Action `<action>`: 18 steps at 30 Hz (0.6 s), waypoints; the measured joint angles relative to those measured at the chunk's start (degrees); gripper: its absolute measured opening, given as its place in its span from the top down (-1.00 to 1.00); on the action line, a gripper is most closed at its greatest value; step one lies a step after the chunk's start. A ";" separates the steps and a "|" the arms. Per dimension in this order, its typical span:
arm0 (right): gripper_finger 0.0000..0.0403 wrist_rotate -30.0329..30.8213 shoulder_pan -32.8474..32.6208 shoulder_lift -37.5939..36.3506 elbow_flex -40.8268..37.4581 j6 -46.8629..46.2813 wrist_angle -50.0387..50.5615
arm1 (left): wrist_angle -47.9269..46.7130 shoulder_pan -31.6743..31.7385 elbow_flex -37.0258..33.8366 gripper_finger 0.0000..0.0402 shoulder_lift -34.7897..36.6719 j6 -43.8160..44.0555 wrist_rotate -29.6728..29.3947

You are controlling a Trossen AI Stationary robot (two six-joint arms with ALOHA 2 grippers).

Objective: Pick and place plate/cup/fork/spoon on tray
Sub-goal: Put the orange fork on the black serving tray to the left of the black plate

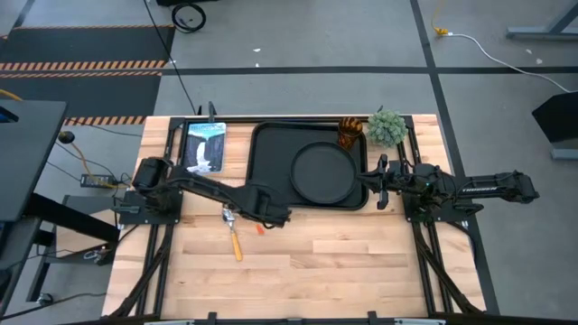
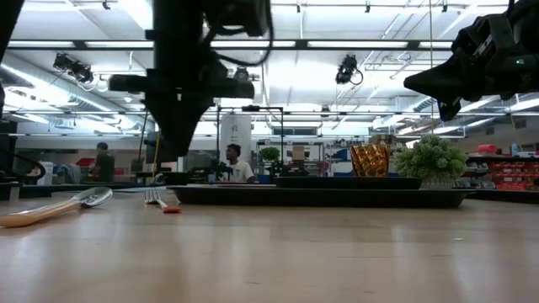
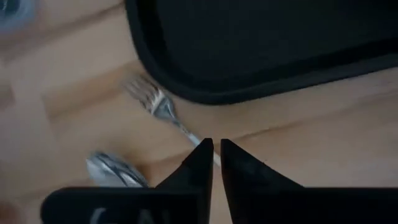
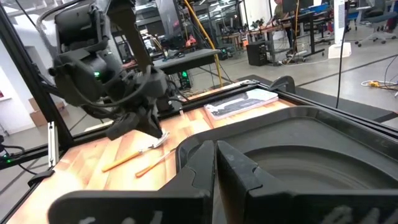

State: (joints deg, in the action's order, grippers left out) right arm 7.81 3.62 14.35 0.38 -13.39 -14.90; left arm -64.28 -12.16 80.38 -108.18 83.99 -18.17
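The black tray (image 1: pixel 271 144) lies at the table's far middle with the round black plate (image 1: pixel 323 171) on it. The amber cup (image 1: pixel 349 133) stands at the tray's far right corner. The fork (image 3: pixel 152 102) and the spoon (image 1: pixel 234 236) lie flat on the wood just near of the tray's left part. My left gripper (image 3: pixel 216 146) hovers shut above the fork's handle, which it hides; in the low view it (image 2: pixel 175 151) is clear of the table. My right gripper (image 4: pixel 216 148) is shut and empty above the tray's right edge (image 1: pixel 368 185).
A small green plant (image 1: pixel 386 127) stands beside the cup at the far right. A flat picture card (image 1: pixel 204 146) lies left of the tray. Bare wood fills the table's near half. People are in the room behind the table.
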 joint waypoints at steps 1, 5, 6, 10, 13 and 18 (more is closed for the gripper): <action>0.89 0.01 0.00 0.00 0.00 0.01 0.00 | 0.22 -0.54 -0.15 0.77 0.08 2.99 -0.17; 0.89 0.01 0.00 0.00 0.00 0.00 0.00 | 0.89 -2.25 -0.26 0.59 0.00 11.69 -0.02; 0.89 0.01 0.00 0.00 0.00 0.00 -0.02 | 1.35 -2.53 -0.24 0.54 -0.06 13.09 -0.01; 0.89 -0.01 0.00 0.00 0.00 0.00 -0.04 | 1.18 -3.22 -0.22 0.33 -0.72 15.17 -0.14; 0.89 0.01 0.00 0.00 0.00 0.00 -0.02 | -1.64 -3.22 -0.26 0.23 -1.04 15.42 -0.72; 0.89 0.01 0.00 0.00 0.00 0.00 -0.02 | -8.42 -2.50 -0.24 0.25 -0.85 14.18 -3.08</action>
State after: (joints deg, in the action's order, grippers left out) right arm 7.81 3.62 14.35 0.38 -13.39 -14.91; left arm -72.70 -14.66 80.14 -109.03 98.17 -21.25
